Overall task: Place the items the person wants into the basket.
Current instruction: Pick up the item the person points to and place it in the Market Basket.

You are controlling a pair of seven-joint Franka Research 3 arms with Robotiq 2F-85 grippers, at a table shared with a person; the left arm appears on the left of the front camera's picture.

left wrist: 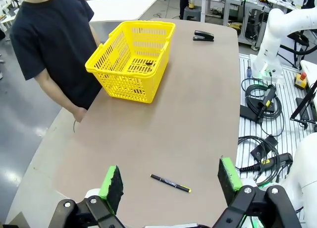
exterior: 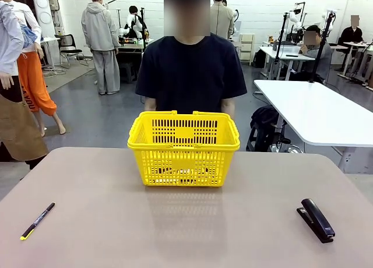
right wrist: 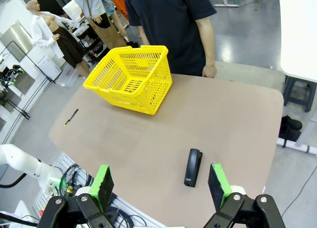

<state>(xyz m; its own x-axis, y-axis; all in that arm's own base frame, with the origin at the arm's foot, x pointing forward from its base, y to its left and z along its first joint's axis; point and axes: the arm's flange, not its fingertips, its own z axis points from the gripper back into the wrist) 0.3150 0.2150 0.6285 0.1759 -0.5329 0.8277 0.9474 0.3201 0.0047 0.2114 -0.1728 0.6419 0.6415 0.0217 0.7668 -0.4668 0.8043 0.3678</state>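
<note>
looking across the table [exterior: 186, 233] from the front, the yellow basket [exterior: 183, 148] sits at the far middle, just before the person [exterior: 191, 73] in the dark t-shirt, whose hands are down behind the table edge. a thin black pen [exterior: 37, 220] lies near the left front and a black stapler [exterior: 316, 219] near the right front. something dark seems to lie low inside the basket, but through the lattice i cannot tell what. with only the pen and stapler out, the wise course is probably to wait for the person to show what they want before reaching

from the left wrist, the left gripper [left wrist: 171, 181] hovers high over the near edge, its green pads [left wrist: 112, 182] spread wide apart and holding nothing. the pen [left wrist: 170, 183] lies well ahead and below, so a move forward and down with the jaws turned across its length would suit if asked for. broad bare tabletop runs up to the basket [left wrist: 132, 59]; cables crowd the floor off the table's side

from the right wrist, the right gripper [right wrist: 161, 183] is likewise wide apart and empty, short of the stapler [right wrist: 193, 167], which lies well in from the table edge. open surface separates it from the basket [right wrist: 131, 78], whose top is unobstructed for a drop from above
</note>
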